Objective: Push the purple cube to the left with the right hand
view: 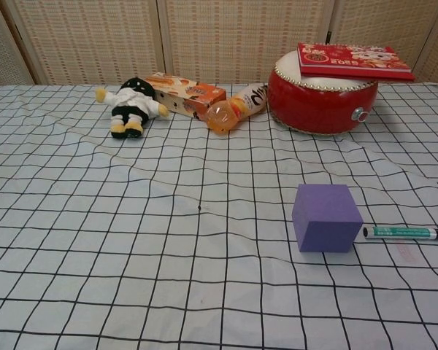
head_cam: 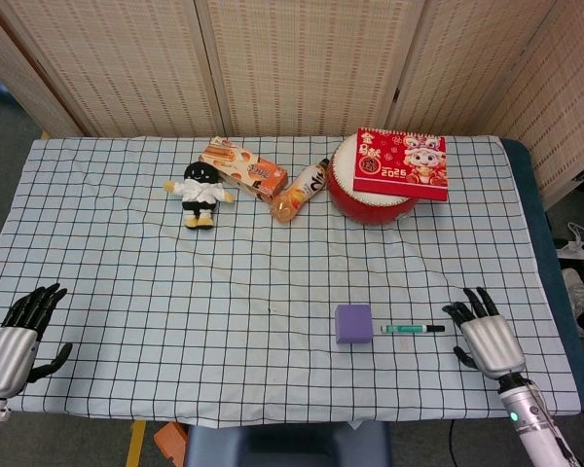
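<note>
The purple cube (head_cam: 353, 323) (view: 325, 217) sits on the checked tablecloth, right of the table's middle and near the front. My right hand (head_cam: 484, 335) hovers over the cloth to the cube's right, fingers spread and holding nothing, with a green marker (head_cam: 412, 329) lying between it and the cube. My left hand (head_cam: 18, 332) hovers over the table's front left corner, fingers apart and empty. Neither hand shows in the chest view.
The green marker (view: 407, 232) lies just right of the cube. At the back stand a red drum (head_cam: 370, 199) with a red book (head_cam: 401, 163) on top, a snack bottle (head_cam: 300, 191), a biscuit box (head_cam: 243, 167) and a plush doll (head_cam: 200, 192).
</note>
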Tool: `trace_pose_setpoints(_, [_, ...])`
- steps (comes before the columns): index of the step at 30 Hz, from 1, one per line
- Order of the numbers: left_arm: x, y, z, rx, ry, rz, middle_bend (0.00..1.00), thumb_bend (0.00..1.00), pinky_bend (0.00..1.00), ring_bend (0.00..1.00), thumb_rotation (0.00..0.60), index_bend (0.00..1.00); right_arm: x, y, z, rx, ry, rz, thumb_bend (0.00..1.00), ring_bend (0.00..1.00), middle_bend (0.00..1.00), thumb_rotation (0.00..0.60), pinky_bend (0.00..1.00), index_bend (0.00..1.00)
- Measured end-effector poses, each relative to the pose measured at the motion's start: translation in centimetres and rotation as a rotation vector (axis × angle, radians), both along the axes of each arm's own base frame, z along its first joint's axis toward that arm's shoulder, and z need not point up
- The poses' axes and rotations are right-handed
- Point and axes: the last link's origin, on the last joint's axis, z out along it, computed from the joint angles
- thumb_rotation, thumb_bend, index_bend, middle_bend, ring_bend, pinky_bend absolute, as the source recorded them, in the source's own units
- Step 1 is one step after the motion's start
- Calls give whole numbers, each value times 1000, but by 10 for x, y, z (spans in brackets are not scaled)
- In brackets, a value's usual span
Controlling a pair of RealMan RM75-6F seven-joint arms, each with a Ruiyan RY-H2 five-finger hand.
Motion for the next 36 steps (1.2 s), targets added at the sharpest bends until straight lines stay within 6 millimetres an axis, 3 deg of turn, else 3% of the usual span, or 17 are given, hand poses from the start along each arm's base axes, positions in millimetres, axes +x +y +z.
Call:
trace_pose_setpoints(6, [-1, 0, 2, -12, -18, 3, 0, 365, 114, 0, 600, 0, 11, -18, -36, 60, 30, 9, 193, 103, 340, 600, 58, 349])
trace_pose_setpoints(12, [-1, 0, 5, -13, -34, 4, 0, 365, 114, 0, 600, 0, 22, -31, -59, 81, 42, 21, 219, 124, 359, 600, 63, 376])
trace_pose_setpoints(31, [-3, 0, 11, -9, -67, 4, 0, 364, 114, 0, 600, 0, 40, -34, -83, 146, 126, 52, 295, 135, 379, 600, 63, 428])
trace_pose_setpoints(36, [-4, 0, 12, -10, -64, 7, 0, 365, 115, 0, 600, 0, 41, -32, -87, 154, 145, 60, 300, 181, 444, 600, 69, 504])
